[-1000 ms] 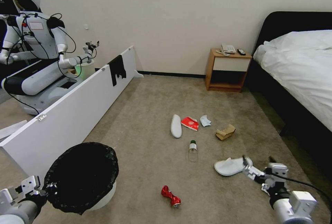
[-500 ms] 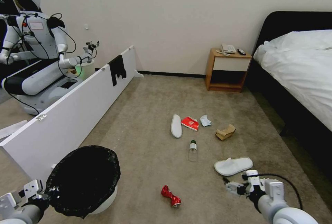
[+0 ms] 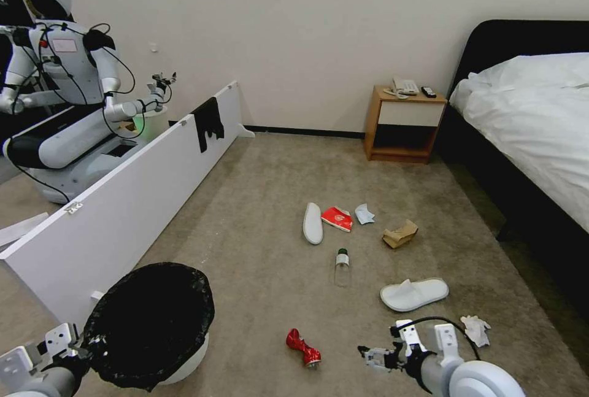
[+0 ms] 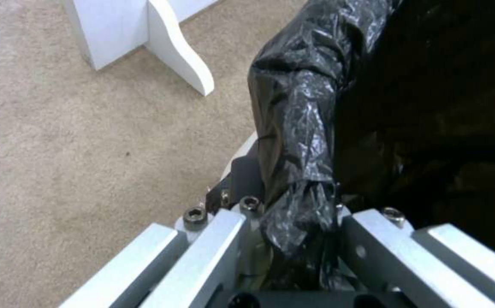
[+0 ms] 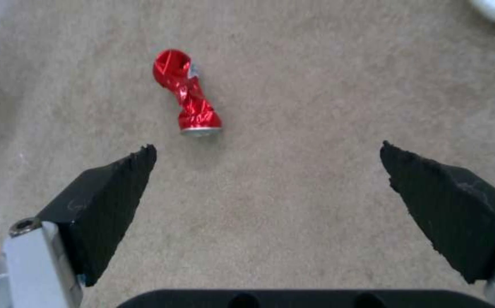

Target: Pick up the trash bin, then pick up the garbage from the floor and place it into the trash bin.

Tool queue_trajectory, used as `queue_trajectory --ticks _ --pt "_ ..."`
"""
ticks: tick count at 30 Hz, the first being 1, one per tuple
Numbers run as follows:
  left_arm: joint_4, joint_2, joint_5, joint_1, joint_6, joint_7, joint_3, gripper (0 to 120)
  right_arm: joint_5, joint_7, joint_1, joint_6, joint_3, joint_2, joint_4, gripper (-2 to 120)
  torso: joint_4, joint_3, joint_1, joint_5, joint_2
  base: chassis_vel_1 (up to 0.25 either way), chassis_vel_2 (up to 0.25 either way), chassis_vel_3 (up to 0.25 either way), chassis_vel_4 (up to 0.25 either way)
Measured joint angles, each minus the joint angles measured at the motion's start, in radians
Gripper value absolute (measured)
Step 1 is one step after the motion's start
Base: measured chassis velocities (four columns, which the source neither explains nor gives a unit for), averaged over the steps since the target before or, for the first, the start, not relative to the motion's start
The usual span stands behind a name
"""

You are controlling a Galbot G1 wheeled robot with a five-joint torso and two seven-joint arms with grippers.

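The beige carpeted floor is seen spread with litter, and every place below is given relative to the crushed red can. The trash bin, a white bucket lined with a black bag, is held off to the can's left; its bag-covered rim is clamped in the closed left hand. One white slipper lies beyond the can to the right, the other white slipper well beyond it, with the red packet touching that slipper's side. The brown paper bag is found farther right of these. The clear bottle lies just beyond the can. A crumpled white tissue rests well to the can's right. The right hand is held just right of the can, its jaws spread wide and holding nothing.
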Motion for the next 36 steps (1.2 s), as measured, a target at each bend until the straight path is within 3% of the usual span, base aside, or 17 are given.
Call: queue_trajectory --ticks 16,36 --pt "0.022 -0.036 0.035 -0.010 0.000 0.016 -0.005 1 0.009 0.023 0.294 0.006 -0.260 0.069 -0.230 100 0.0001 0.000 0.000 0.0000 0.000 0.000 0.000 0.000 0.000" --pt "0.040 -0.039 0.040 -0.016 0.000 0.023 -0.015 1 -0.041 -0.014 0.463 0.089 -0.480 0.190 -0.526 100 0.0000 0.000 0.000 0.0000 0.000 0.000 0.000 0.000 0.000"
